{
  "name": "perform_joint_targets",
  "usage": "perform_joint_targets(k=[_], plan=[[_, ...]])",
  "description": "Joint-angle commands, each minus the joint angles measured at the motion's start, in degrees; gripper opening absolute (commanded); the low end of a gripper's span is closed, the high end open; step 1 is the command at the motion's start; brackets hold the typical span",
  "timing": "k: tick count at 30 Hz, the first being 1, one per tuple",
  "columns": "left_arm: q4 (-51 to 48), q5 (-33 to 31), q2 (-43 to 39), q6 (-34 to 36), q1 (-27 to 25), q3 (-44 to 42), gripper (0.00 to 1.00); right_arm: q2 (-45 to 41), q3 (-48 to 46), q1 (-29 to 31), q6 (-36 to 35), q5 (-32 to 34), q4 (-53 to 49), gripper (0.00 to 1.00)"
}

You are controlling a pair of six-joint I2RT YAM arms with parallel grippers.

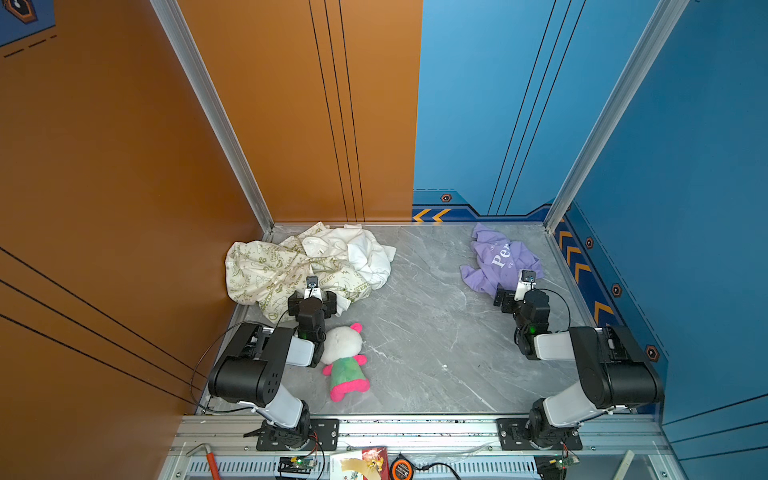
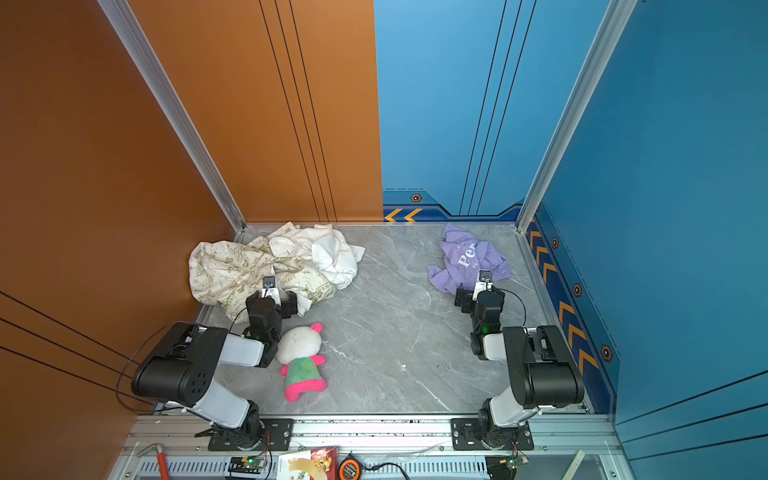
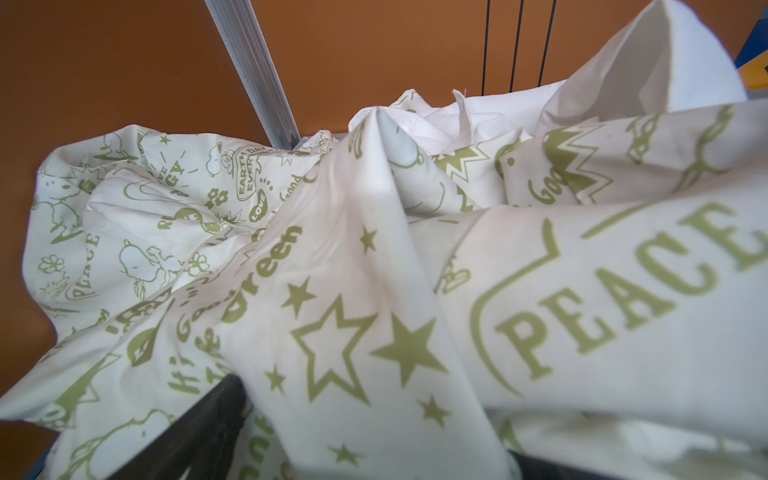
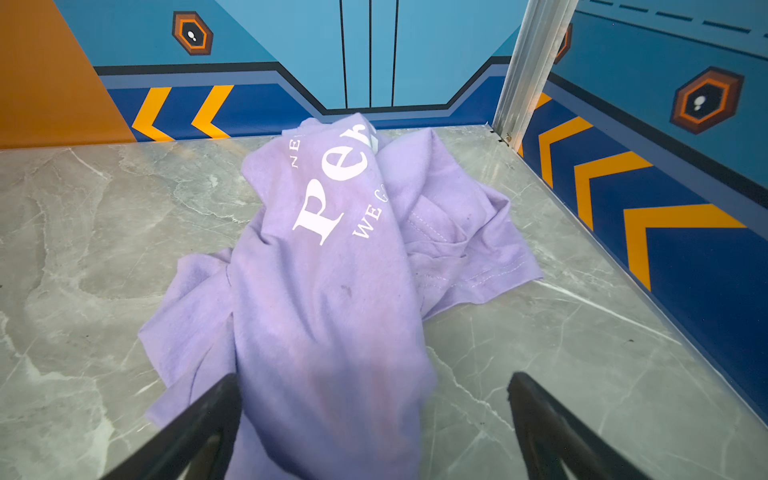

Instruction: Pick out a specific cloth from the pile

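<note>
The pile (image 1: 291, 266) (image 2: 253, 266) lies rumpled in the back left corner. It is cream cloth (image 3: 374, 291) printed with olive stars and "PEACE", with plain white cloth (image 1: 365, 253) on its right side. My left gripper (image 1: 311, 291) (image 3: 374, 419) is open at the pile's near edge. A fold of the printed cloth drapes between its dark fingers (image 3: 208, 428). A purple cloth (image 1: 498, 262) (image 4: 332, 249) with white lettering lies apart at the back right. My right gripper (image 1: 521, 286) (image 4: 374, 376) is open over that cloth's near end, which runs between its fingers.
A white plush toy (image 1: 345, 361) in green and pink lies on the grey marble table (image 1: 436, 316), beside the left arm. Orange and blue walls close in the left, back and right sides. Both arm bases sit on the front rail (image 1: 415, 428).
</note>
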Motion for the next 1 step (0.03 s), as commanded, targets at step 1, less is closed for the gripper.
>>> perform_joint_targets(k=[1], plan=[[0.8,0.0,0.3,-0.5,0.0,1.0,0.98,-0.4,0.7,0.4,0.7,-1.1,-1.7,1.00]])
